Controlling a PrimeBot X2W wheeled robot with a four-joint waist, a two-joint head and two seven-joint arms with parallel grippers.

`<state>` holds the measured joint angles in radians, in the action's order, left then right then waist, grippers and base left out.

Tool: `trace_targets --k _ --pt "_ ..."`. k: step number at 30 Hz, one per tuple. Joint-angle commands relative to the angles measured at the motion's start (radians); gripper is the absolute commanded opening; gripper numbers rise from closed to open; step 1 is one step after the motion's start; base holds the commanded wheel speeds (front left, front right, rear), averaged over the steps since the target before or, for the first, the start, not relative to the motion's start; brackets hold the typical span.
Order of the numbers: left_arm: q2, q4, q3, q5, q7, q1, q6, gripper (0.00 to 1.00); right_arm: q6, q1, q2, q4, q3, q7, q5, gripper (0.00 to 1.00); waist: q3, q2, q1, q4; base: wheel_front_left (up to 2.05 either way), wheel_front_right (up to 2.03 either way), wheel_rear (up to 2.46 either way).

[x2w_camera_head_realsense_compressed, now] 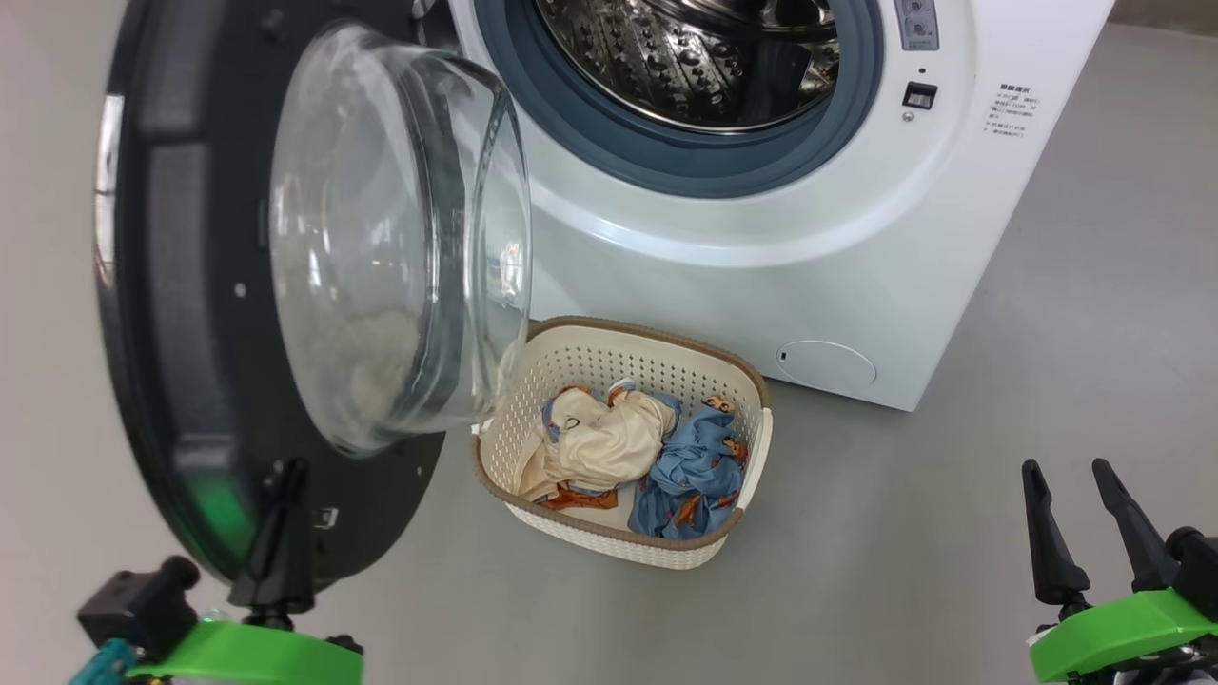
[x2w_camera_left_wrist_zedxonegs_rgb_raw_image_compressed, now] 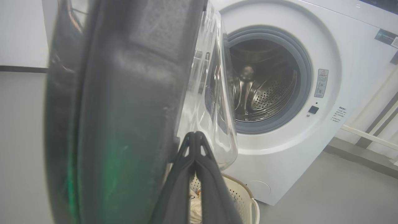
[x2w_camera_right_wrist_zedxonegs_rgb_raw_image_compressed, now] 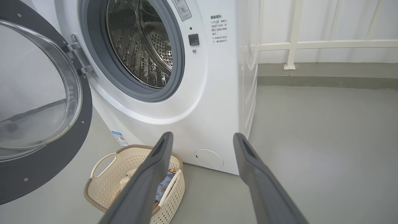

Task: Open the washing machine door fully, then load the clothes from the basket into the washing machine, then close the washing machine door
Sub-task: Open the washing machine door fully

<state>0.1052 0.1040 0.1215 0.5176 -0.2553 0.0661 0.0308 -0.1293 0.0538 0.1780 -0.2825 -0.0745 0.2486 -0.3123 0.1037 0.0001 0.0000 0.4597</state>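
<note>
The grey floor (x2w_camera_head_realsense_compressed: 904,571) bears the washing machine (x2w_camera_head_realsense_compressed: 761,285) and the basket (x2w_camera_head_realsense_compressed: 609,366).

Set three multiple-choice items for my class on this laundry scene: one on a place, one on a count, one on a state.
1. Where does the cream perforated plastic basket with the brown rim stand?
A. On the grey floor before the white front-loading washing machine
B. Inside the machine
C. On top of the machine

2. How many soft garments lie in it?
A. One
B. Two
C. Four

3. How is the round black-rimmed glass door?
A. Shut
B. Swung open
C. Lying flat on the floor

Answers:
1 A, since the basket sits on the floor at the machine's foot.
2 B, since a cream garment and a light blue garment lie side by side.
3 B, since the perforated steel drum is exposed and the door stands out to one side.
</note>
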Motion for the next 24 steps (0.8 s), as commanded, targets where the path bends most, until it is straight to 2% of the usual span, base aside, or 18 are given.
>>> trace_targets --k 1,12,24 --pt "0.04 -0.004 -0.069 0.004 -0.006 0.052 -0.013 0.0 -0.001 0.013 0.019 0.027 0.027 0.013 -0.007 1.0 0.005 -0.0001 0.0 0.002 0.0 0.0 0.0" --pt "0.054 0.068 -0.248 -0.038 -0.006 0.133 -0.025 0.0 -0.001 0.021 0.027 0.03 0.029 0.013 -0.005 1.0 0.031 -0.0001 0.0 0.001 0.0 0.0 0.0" --pt "0.073 0.221 -0.413 -0.113 -0.006 0.254 0.014 0.0 -0.001 0.039 0.04 0.036 0.03 0.013 -0.002 1.0 0.069 -0.0001 0.0 0.003 0.0 0.0 0.0"
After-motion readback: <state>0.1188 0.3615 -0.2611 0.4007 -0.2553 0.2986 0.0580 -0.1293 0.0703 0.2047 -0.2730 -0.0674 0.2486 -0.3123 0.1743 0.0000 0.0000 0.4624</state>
